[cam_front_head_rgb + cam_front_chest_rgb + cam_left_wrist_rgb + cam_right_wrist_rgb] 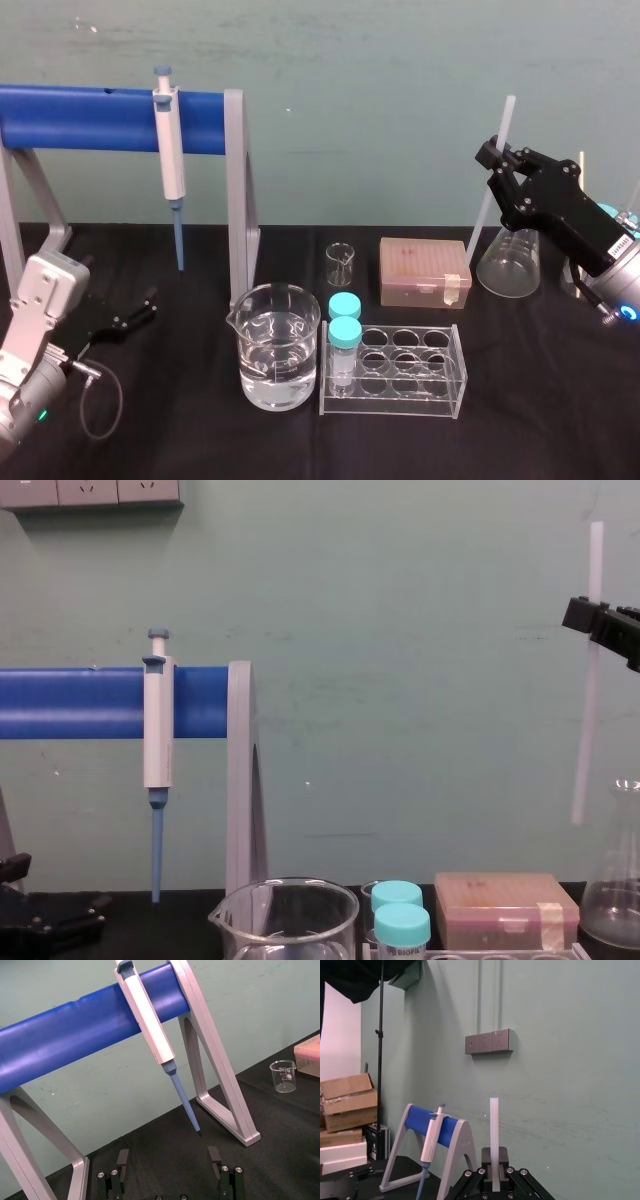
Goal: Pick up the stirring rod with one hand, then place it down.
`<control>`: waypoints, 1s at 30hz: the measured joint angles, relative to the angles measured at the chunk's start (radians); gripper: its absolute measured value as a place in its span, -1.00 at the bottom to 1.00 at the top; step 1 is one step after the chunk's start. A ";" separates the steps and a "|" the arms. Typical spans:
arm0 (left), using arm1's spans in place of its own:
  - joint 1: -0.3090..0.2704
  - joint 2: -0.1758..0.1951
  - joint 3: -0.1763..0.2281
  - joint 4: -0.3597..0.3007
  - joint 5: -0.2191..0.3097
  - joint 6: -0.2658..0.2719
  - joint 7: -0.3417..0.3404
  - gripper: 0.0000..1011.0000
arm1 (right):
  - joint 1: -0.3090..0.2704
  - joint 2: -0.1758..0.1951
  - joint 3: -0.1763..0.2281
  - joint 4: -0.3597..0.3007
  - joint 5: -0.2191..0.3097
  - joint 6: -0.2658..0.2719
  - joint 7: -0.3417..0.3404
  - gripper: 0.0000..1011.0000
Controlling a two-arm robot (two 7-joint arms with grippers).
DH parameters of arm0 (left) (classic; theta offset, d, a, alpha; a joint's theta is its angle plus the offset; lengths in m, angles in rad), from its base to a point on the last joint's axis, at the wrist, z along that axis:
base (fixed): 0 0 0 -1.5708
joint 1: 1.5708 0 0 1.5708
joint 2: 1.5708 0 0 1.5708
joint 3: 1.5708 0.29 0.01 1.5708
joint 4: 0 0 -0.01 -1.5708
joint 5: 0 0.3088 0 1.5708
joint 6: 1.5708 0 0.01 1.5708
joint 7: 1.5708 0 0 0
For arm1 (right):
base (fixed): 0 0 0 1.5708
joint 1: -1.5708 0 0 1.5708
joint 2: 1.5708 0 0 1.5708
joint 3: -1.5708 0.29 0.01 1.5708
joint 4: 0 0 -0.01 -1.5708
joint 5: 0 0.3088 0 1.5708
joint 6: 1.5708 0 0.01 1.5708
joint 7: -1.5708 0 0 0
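The stirring rod (508, 118) is a thin translucent white stick, lifted clear of the table and nearly upright, leaning slightly. My right gripper (497, 160) is shut on it about a third of the way down from its top. In the chest view the rod (585, 730) hangs with its lower end just above and beside the conical flask (615, 905), the right gripper (592, 620) clamped on its upper part. The right wrist view shows the rod (494, 1125) rising from between the fingers (485, 1157). My left gripper (140, 312) rests open at the table's left; its fingers (122, 1159) stand wide apart.
A white-and-blue pipette (169, 150) hangs on the blue-barred rack (90, 117). A water-filled beaker (278, 345), a small beaker (340, 263), a clear tube rack (395, 372) with two blue-capped vials (345, 335), a tan tip box (424, 270) and a conical flask (508, 265) stand on the black table.
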 joint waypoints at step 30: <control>0.000 0.000 0.000 0.000 0.000 0.000 0.000 0.98 | -0.001 0.007 -0.008 0.003 0.001 -0.007 0.010 -0.86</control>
